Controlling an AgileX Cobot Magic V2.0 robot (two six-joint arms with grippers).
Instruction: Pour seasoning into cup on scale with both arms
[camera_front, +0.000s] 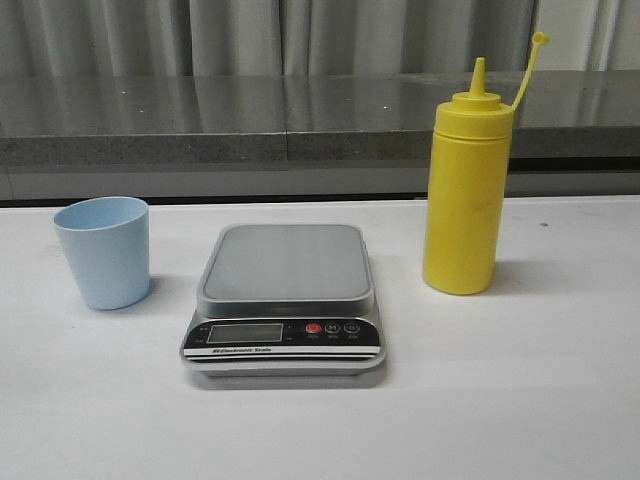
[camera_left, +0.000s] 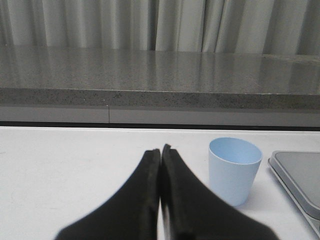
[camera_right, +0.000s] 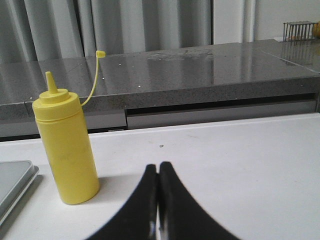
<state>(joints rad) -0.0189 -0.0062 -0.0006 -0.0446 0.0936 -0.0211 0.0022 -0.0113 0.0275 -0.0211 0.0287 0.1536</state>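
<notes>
Grey curtains and a dark stone ledge back the white bench (camera_front: 520, 400) in the front view, where the scale (camera_front: 285, 297) sits mid-bench with its platform bare, the cup (camera_front: 103, 251) towards the left edge and the seasoning (camera_front: 467, 190) towards the right, its cap off the nozzle. From the left wrist, the left gripper (camera_left: 160, 148) has its jaws pressed together with the cup (camera_left: 234, 169) just beside them, so it should part them wide and take the cup low on its wall to seat it squarely on the platform. From the right wrist, the right gripper (camera_right: 158, 165) is likewise closed and empty near the seasoning (camera_right: 66, 146), best gripped mid-body.
</notes>
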